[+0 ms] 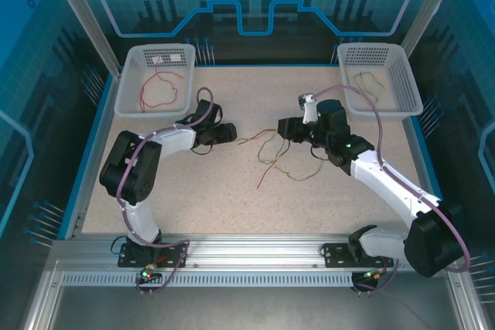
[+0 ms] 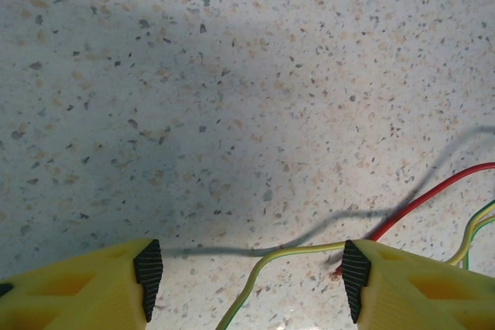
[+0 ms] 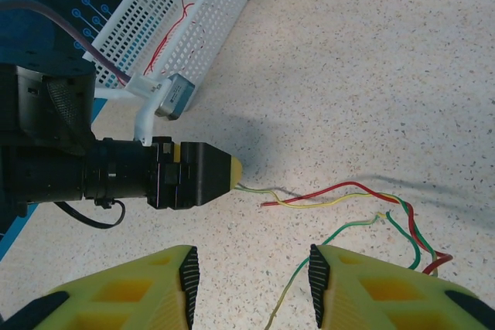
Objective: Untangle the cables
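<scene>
A loose tangle of thin red and yellow-green cables (image 1: 280, 157) lies mid-table between my two grippers. My left gripper (image 1: 227, 133) points right at the tangle's left end, its jaws open. Up close, the left gripper (image 2: 251, 280) has a yellow-green cable (image 2: 298, 251) running across the gap from the right pad, slack on the table, and a red cable (image 2: 433, 195) beside it. My right gripper (image 1: 283, 128) sits at the tangle's top right. The right gripper (image 3: 251, 284) is open over bare table, and a green-yellow cable (image 3: 352, 226) passes just inside its right finger. Red (image 3: 340, 188) and yellow (image 3: 325, 202) strands reach toward the left gripper's tip (image 3: 232, 171).
A white basket (image 1: 128, 92) at the back left holds one red cable (image 1: 158, 89). Another white basket (image 1: 407, 86) at the back right holds an olive cable (image 1: 370, 81). Blue rails edge the table at both sides, and the metal frame runs along the front.
</scene>
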`<state>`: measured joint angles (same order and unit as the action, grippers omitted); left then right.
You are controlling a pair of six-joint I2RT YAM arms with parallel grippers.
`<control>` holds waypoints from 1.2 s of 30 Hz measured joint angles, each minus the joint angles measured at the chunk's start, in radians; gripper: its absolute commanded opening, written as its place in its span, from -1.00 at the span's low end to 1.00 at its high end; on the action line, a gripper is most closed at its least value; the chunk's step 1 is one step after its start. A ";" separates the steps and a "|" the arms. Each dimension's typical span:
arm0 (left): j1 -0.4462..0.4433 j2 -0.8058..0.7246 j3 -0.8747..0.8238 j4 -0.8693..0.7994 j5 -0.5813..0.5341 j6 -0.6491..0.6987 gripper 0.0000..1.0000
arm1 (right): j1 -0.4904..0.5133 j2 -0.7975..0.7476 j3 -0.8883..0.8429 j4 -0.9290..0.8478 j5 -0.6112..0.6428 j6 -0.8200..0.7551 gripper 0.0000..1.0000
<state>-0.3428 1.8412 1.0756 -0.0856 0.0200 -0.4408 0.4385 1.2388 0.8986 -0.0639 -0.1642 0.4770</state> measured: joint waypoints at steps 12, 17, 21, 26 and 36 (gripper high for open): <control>-0.048 0.026 -0.033 0.010 -0.051 -0.028 -0.05 | 0.000 -0.020 -0.001 0.002 0.031 -0.001 -0.08; -0.051 0.021 -0.053 0.050 -0.066 -0.032 0.18 | 0.000 -0.027 -0.001 0.006 0.033 -0.001 -0.07; -0.055 0.026 -0.050 0.060 -0.072 -0.025 0.15 | 0.002 -0.028 -0.001 0.006 0.033 0.000 -0.07; -0.053 0.048 -0.029 0.042 -0.106 -0.015 -0.37 | 0.006 -0.036 -0.001 0.005 0.034 0.000 -0.06; -0.052 0.061 -0.022 0.072 -0.140 -0.002 -0.85 | 0.019 -0.048 -0.002 0.006 0.034 -0.001 -0.06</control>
<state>-0.3950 1.9022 1.0538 -0.0135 -0.1204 -0.4431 0.4576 1.1908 0.8970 -0.0574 -0.1303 0.4763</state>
